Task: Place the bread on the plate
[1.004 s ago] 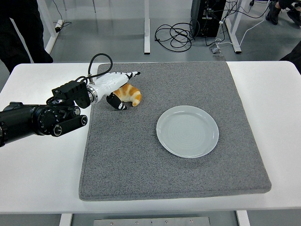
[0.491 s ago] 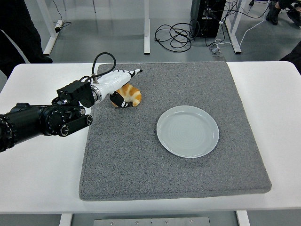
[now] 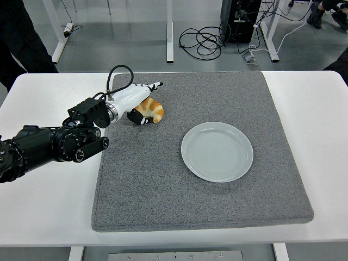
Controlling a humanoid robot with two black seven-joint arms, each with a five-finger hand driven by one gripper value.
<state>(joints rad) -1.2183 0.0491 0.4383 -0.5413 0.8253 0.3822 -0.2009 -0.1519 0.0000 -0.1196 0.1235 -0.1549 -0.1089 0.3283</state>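
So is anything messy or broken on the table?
No, nothing stands out. The bread lies whole on the grey mat under the left hand, and the plate sits flat, bare and unchipped.

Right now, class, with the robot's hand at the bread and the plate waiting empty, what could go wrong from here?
1. The left hand lies over the bread with its upper fingers extended and only the lower ones curled at its side, so the grip may be loose and the bread could slip when lifted.
2. The plate sits apart to the right on the grey mat; a drop during the carry would land short.
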